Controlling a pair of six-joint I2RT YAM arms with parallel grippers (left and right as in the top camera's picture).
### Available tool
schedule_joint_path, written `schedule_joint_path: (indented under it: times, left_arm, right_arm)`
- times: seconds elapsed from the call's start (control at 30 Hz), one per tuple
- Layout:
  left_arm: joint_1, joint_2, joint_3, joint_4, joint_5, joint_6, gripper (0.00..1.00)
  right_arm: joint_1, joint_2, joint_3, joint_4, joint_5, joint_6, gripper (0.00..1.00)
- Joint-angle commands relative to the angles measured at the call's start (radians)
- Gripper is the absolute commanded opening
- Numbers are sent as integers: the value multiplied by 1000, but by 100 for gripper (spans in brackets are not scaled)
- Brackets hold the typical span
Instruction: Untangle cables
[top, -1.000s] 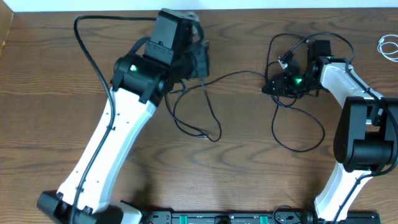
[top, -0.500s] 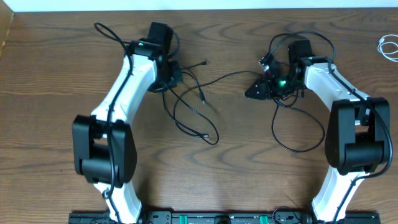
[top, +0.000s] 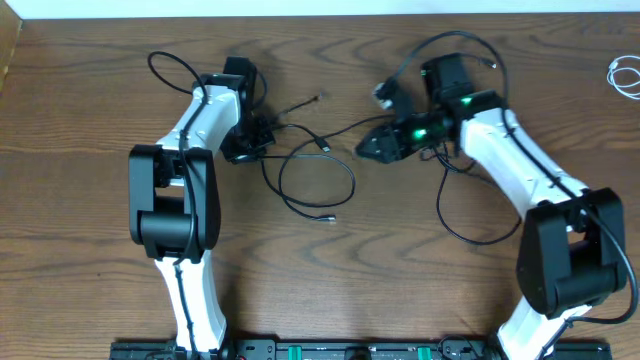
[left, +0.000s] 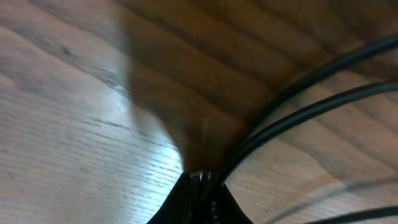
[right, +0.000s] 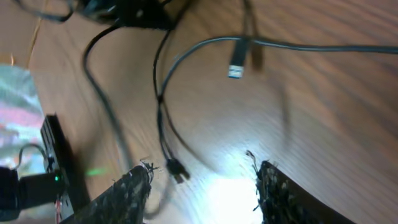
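Note:
Thin black cables (top: 352, 182) lie looped on the wooden table (top: 90, 230) between the two arms. My left gripper (top: 250, 142) is down at the left end of the tangle and shut on a black cable; in the left wrist view two strands (left: 292, 118) run up and right from the closed jaws (left: 202, 186). My right gripper (top: 366, 150) hovers open over the middle of the table with nothing between its fingers (right: 134, 193). A black plug end (right: 176, 169) lies just beyond them. Another black cable (top: 441, 205) loops under the right arm.
A short white cable (top: 626, 76) lies coiled at the far right edge. A thicker black cord (top: 160, 62) arcs from the left arm at the back left. A black rail (top: 350, 350) runs along the front edge.
The right gripper has moved left toward the middle of the table and opened wider. The left arm has swung down and left, dragging the black cable's loop with it.

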Motion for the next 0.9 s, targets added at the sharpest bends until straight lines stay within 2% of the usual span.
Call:
schedule_joint_path:
  times: [0.0, 0.37, 0.73, 0.87]
  left_arm:
    - [26, 36, -10, 2, -17, -1, 8]
    - [49, 36, -10, 17, -17, 18, 7]
    - [49, 36, -10, 20, -16, 22, 8]
    - [49, 36, -10, 20, -16, 22, 8]
  right_arm:
    - [61, -28, 13, 37, -7, 9, 57]
    - [195, -25, 13, 98, 200, 35, 79]
    - [322, 51, 13, 104, 256, 16, 79]
    - [365, 99, 13, 124, 256, 49, 74]
